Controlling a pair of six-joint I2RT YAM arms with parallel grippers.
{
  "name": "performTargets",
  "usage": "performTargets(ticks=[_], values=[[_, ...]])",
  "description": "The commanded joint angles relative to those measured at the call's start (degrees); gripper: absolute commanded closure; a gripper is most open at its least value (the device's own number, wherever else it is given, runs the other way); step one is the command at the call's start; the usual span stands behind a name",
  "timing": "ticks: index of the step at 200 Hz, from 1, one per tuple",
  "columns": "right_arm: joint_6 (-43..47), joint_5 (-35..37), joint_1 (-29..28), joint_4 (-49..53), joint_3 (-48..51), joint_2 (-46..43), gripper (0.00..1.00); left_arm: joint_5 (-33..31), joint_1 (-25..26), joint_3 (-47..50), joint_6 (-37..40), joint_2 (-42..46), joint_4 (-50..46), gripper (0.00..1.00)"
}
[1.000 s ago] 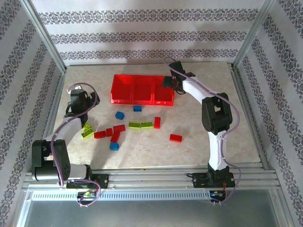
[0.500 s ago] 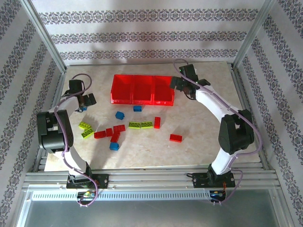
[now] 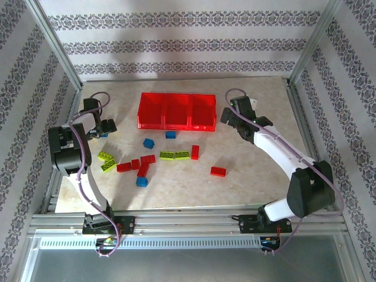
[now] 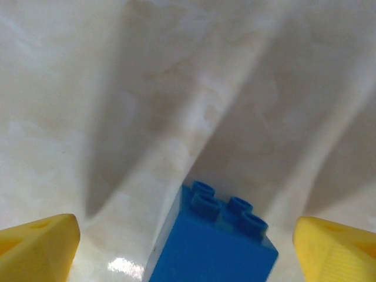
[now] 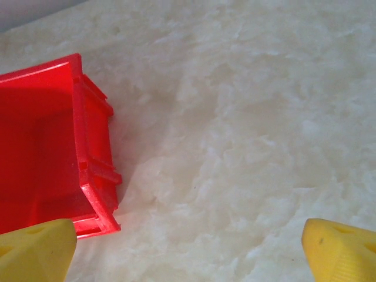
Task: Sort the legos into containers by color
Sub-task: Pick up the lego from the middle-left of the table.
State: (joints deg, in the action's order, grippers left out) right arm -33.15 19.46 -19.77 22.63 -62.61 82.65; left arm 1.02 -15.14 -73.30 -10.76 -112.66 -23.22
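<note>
Marble-looking tabletop [image 3: 247, 170] is carrying loose little plastic bricks [image 3: 147, 160] near its middle. We are holding our left claw [image 3: 106, 127], fingers [image 4: 35, 247] apart, around a small blue plastic brick [image 4: 214, 247]; next we should be squeezing it. Our right claw [image 3: 226, 119] is hanging open beside the opaque red plastic tray [image 3: 176, 127]; its right pocket is looking empty.

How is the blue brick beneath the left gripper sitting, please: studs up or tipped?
Tipped: the blue brick shows four studs pointing sideways, resting on the table.
</note>
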Motion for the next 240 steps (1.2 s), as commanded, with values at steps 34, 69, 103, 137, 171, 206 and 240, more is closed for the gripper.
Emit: performTargets(ticks=[34, 69, 103, 137, 171, 206, 240], values=[[-0.5, 5.3, -0.4, 0.1, 1.6, -3.7, 0.02, 1.6, -0.6, -3.7, 1.4, -3.0, -2.5, 0.26], [-0.6, 5.5, -0.5, 0.1, 1.8, -3.9, 0.02, 2.3, -0.6, -3.5, 1.4, -3.2, -2.4, 0.32], [-0.5, 5.3, -0.5, -0.6, 1.6, -3.3, 0.02, 4.7, -0.4, -2.3, 1.3, -2.5, -1.6, 0.45], [-0.3, 5.2, -0.7, -1.2, 1.2, -2.9, 0.02, 6.1, 0.0, 1.4, -0.6, -0.5, 0.4, 0.58], [0.2, 5.1, -0.8, -1.9, 1.0, -2.7, 0.02, 5.9, 1.0, 4.3, -1.9, 1.5, 1.2, 0.67], [0.3, 5.1, -0.9, -2.4, 1.4, -3.0, 0.02, 7.3, 2.8, 6.6, -4.1, 5.0, 2.1, 0.72], [-0.4, 5.2, -1.1, -4.0, 4.2, -4.6, 0.02, 7.5, 7.5, 8.1, -6.4, 10.8, 3.6, 0.73]])
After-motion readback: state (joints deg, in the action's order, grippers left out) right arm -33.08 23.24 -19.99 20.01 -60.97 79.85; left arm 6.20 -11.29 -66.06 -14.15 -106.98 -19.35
